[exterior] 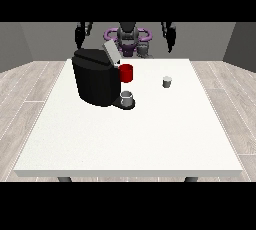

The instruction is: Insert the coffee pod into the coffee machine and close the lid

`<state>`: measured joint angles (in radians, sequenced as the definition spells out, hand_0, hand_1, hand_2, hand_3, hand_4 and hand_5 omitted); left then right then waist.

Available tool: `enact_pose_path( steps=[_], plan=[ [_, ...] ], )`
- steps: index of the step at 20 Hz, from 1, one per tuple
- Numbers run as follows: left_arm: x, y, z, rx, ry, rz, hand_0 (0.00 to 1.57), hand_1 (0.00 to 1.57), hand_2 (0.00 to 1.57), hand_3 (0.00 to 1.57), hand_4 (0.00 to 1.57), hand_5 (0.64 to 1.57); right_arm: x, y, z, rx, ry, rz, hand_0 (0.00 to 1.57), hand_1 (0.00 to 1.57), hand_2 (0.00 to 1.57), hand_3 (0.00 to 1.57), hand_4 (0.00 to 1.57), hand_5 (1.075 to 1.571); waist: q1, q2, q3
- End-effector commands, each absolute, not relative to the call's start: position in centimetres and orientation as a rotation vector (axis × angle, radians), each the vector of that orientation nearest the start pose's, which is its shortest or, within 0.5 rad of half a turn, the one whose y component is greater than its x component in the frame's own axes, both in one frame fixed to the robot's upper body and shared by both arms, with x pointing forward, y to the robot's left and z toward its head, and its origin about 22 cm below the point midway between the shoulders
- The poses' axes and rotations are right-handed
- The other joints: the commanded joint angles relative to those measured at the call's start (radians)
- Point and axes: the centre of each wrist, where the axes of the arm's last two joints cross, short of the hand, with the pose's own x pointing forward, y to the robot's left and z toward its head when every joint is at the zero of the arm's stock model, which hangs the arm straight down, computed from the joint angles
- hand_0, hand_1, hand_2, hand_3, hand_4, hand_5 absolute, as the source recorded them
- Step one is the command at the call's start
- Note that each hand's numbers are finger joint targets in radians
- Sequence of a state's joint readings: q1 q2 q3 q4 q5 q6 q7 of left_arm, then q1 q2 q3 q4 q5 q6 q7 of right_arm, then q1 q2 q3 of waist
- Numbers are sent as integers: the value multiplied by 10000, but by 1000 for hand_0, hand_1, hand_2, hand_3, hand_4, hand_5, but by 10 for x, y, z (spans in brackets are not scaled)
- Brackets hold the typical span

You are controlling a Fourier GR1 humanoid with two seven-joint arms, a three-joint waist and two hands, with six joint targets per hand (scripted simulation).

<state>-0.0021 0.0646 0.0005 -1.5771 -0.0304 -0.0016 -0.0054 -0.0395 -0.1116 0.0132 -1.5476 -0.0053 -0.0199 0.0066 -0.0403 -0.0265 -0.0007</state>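
1. My hand at the view's left (80, 35) hangs raised behind the table; I cannot tell how it is set
2. The boxy black coffee machine (95, 81) stands with its grey lid (111, 53) tilted up
3. The small grey coffee pod (167, 81) sits alone on the white table (125, 139), not yet picked up, I judge
4. My hand at the view's right (169, 36) is raised too; nothing held, state unclear
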Motion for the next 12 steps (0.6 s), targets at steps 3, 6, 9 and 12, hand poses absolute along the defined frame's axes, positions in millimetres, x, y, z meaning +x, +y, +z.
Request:
enact_pose_path(
  steps=[3, 6, 9, 12],
  plan=[
    [216, 236, -24, -270, -16107, -987, 0, 0, 0, 0, 319, 1571, 242, -248, -8, -1050, -15276, 466, 0, 0, 0, 0, 128, 1571, 591, -110, 5],
    [231, 256, -9, -222, -16943, -939, 0, 0, 0, 0, 319, 1571, 231, -264, -22, -675, -14946, 652, 0, 0, 0, 0, 128, 1571, 399, 2, 7],
    [240, 258, -6, -265, -17644, -644, 0, 0, 0, 0, 273, 1571, 246, -256, -12, -1837, -16527, -1314, 0, 0, 0, 0, 95, 1571, 285, 298, 7],
    [237, 289, -13, 199, -17144, -1064, 0, 0, 0, 0, 240, 1571, 234, -243, -16, -1609, -16487, -1380, 0, 0, 0, 0, 145, 1571, 149, 124, 6]
  ],
)
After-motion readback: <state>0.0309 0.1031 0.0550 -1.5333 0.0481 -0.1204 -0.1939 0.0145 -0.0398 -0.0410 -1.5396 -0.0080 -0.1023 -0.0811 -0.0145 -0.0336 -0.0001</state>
